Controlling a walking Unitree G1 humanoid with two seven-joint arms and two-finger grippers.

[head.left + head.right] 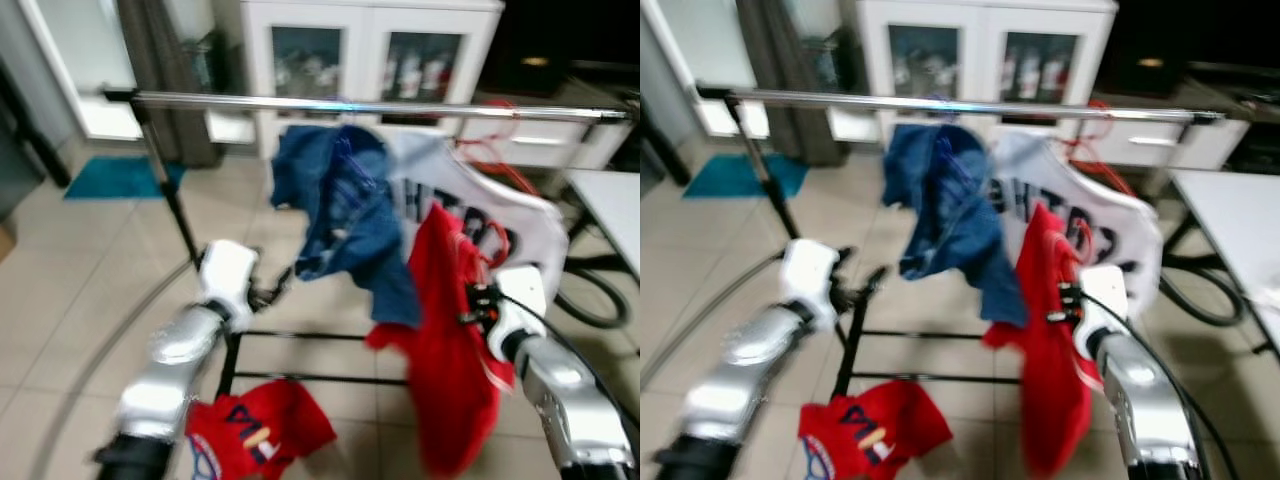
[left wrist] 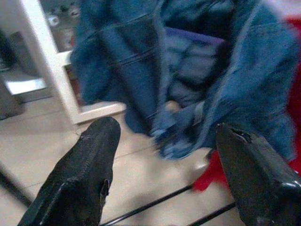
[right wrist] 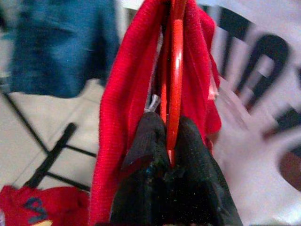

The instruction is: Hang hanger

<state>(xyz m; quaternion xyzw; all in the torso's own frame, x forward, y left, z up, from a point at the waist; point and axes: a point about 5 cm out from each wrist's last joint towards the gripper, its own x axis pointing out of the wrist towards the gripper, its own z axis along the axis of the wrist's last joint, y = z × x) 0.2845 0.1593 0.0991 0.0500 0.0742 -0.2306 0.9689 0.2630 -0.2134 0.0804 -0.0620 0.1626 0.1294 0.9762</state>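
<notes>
The right gripper (image 3: 170, 155) is closed tight on the red hanger (image 3: 176, 70), its two black fingers (image 3: 146, 141) pinching the thin plastic of the hanger from either side. A red garment (image 1: 450, 340) is draped over that hanger and hangs down on both sides of the gripper, most of it falling below the gripper toward the floor. Above the right gripper runs the silver clothes rail (image 1: 350, 104); the hanger is held below the rail, apart from it. Just behind the gripper, on the far side of the red cloth, hangs a white shirt with dark lettering (image 1: 520, 215), and off to the gripper's left a blue denim garment (image 1: 345, 220) hangs from the rail. The left gripper (image 2: 164, 155) is raised in front of that denim with its fingers (image 2: 89, 160) spread wide apart, holding nothing; the denim lies straight ahead of it, near but apart from the fingertips. Below the left gripper, the black base bars of the rack (image 1: 320, 378) cross the tiled floor (image 1: 90, 270), and another red shirt with printed letters (image 1: 255, 425) lies on the tiles beside the left arm. Beyond the rail stands a white cabinet with glass doors (image 1: 370, 45).
</notes>
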